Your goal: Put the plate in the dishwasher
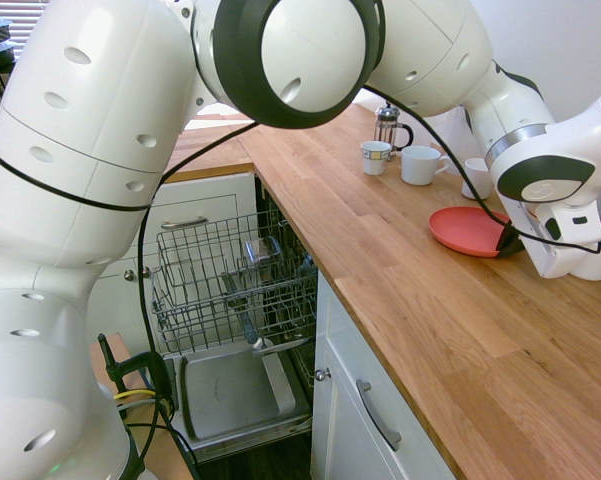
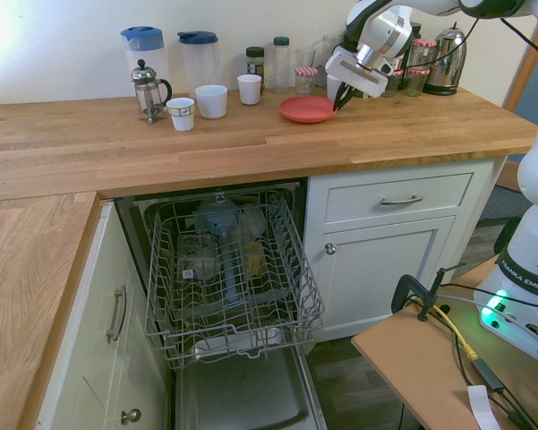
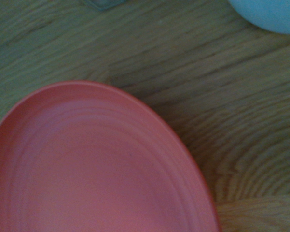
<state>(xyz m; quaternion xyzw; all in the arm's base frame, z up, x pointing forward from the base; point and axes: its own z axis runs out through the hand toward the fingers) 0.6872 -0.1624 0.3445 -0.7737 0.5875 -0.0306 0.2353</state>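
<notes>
Gripper [image 2: 338,104] clenched on rim of red plate [image 2: 306,110], which rests on wooden countertop [image 2: 242,148]

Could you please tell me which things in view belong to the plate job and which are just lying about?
For the job:
- red plate
- dishwasher
- tool

Just lying about:
- French press
- patterned cup
- blue-lidded pitcher
- kettle

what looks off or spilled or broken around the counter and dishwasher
Nothing looks spilled or broken. The red plate lies flat on the wooden counter, with the gripper at its rim. The dishwasher's wire rack is pulled out with a few items in it, which seems ordinary for loading.
</notes>
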